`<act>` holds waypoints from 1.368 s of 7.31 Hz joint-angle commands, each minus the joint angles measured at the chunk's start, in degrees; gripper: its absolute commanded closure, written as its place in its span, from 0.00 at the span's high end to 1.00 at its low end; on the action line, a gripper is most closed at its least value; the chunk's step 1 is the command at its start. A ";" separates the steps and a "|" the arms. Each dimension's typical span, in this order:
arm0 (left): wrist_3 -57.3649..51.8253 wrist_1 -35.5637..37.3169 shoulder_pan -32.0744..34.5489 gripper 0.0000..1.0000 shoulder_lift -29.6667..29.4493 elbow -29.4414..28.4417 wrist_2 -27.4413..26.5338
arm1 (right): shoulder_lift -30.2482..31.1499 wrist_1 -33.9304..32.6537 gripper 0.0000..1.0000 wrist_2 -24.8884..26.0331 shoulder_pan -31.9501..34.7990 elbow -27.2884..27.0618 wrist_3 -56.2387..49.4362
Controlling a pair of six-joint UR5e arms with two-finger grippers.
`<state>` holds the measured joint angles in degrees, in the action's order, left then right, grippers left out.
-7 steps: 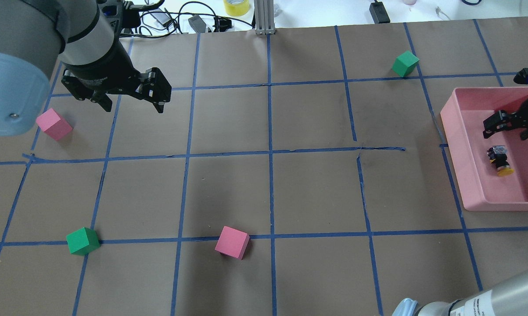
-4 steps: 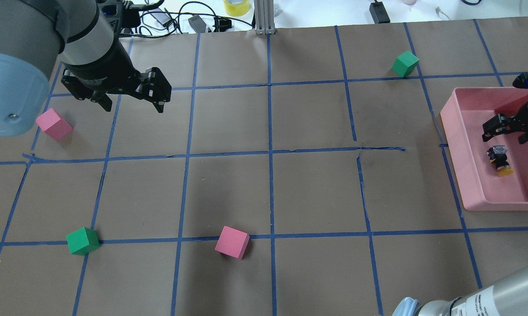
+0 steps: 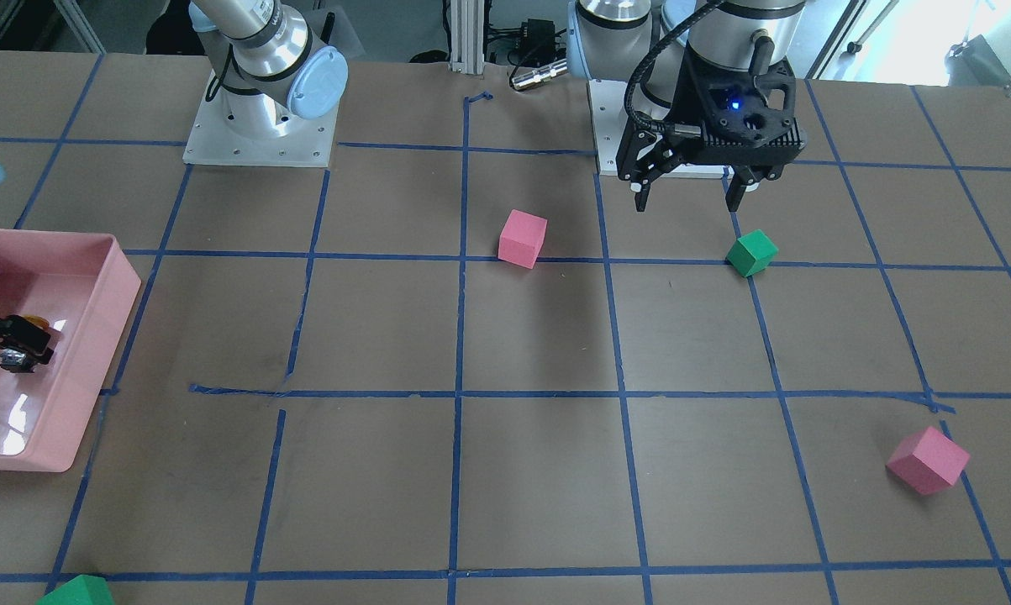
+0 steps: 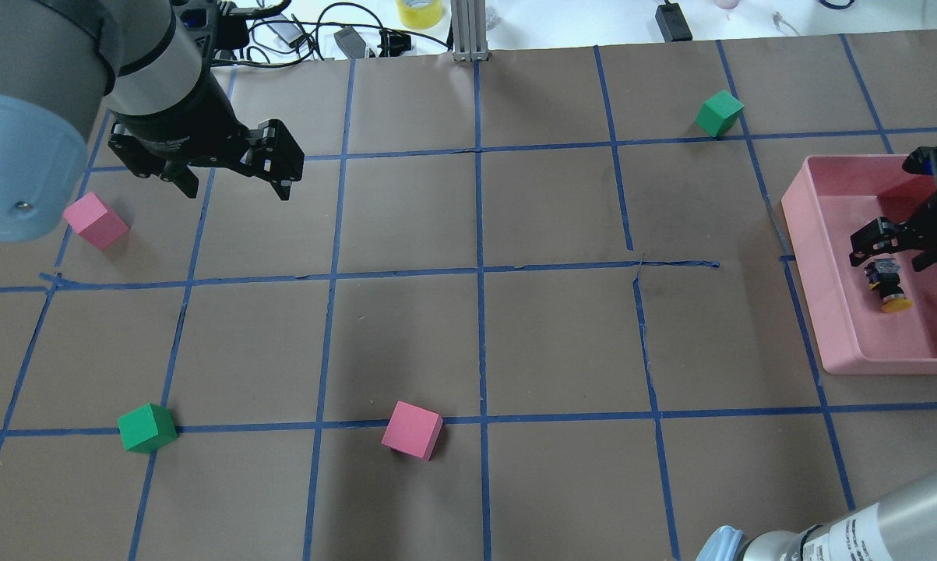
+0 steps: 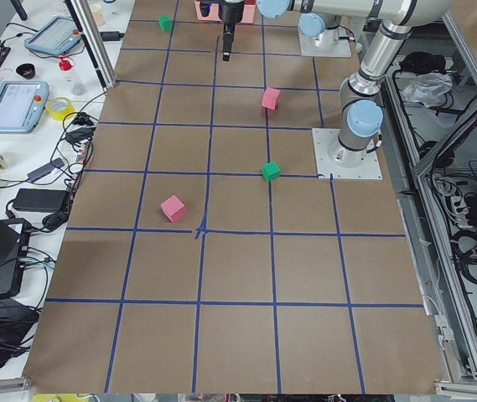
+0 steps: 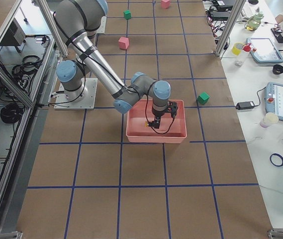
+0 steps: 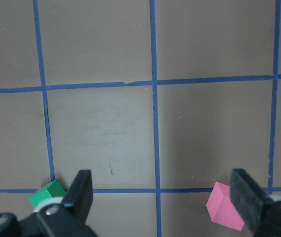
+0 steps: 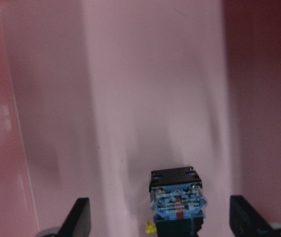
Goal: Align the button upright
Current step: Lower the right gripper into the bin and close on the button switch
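**Mia:** Right tool (image 4: 889, 262) first. How far open is it?

**Sam:** Wide open. Its two black fingers (image 8: 79, 219) stand far apart and grip nothing.

**Mia:** Where is the thing it has to fix?

**Sam:** The small push button with a round yellow cap and a black body (image 4: 889, 287) lies on its side inside the pink plastic tray (image 4: 800, 222). The tray sits at the right end of the brown paper surface (image 4: 554, 343). The yellow cap points toward the robot. The silvery end points away.

**Mia:** Does the tool touch the button?

**Sam:** No. In the right wrist view the button sits in the gap between the fingers, with room on both sides. From above, the tool hangs over the silvery end. I cannot tell how high it is.

**Mia:** And the left tool (image 4: 236, 189)?

**Sam:** Open wide too, and empty. It hangs over the left part of the surface, well apart from the tray.

**Mia:** What else is around?

**Sam:** Four blocks, all outside the tray. The far green foam cube (image 4: 719, 113) sits near the tray's far corner. The far pink foam cube (image 4: 96, 220), the near green foam cube (image 4: 147, 428) and the near pink foam cube (image 4: 412, 430) are well apart from it. The tray's walls stand around the button and the right tool.
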<state>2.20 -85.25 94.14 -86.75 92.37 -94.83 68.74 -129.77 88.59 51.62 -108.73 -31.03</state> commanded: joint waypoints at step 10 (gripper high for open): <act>0.00 0.00 -0.01 1.00 0.00 0.00 0.00 | -0.10 0.04 0.98 0.00 -0.12 -0.17 -0.09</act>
<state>2.20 -85.25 94.14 -86.75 92.39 -94.83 68.67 -129.73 88.59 51.50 -108.90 -31.11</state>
